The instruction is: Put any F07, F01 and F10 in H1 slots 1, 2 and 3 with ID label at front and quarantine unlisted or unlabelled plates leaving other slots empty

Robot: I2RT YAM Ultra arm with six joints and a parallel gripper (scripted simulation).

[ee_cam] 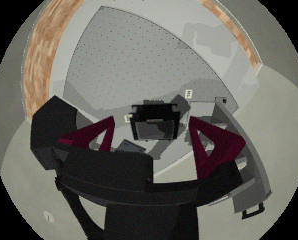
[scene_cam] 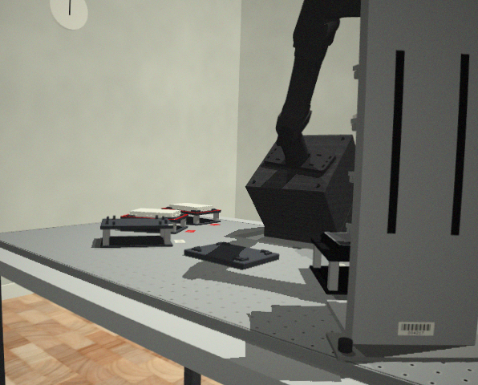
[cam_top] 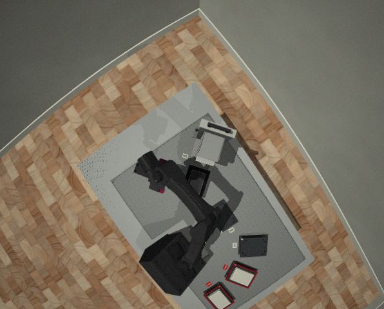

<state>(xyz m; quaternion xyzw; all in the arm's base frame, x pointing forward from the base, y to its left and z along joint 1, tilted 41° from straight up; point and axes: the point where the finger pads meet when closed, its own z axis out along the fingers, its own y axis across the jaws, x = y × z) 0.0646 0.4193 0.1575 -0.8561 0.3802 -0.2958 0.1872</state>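
The plate hotel H1 [cam_top: 212,142] stands at the far end of the deck. From above I see only its grey roof, and in the side view only its back panel [scene_cam: 421,165], so the slots and their plates are hidden. The landing nest L1 [cam_top: 198,179] is a black frame just in front of the hotel and holds a dark plate. My gripper [cam_top: 161,176] hangs above the deck left of L1, open and empty. In the wrist view its magenta fingers stand wide apart with the dark L1 nest [ee_cam: 155,122] beyond them.
Two red-edged quarantine nests [cam_top: 241,274] [cam_top: 218,297] near the front corner each hold a white plate. The raised dark nest N6 [cam_top: 253,245] is empty. The flat regrip nest RG [scene_cam: 231,253] lies partly under my arm. My arm's base [cam_top: 172,262] stands at the deck's near edge.
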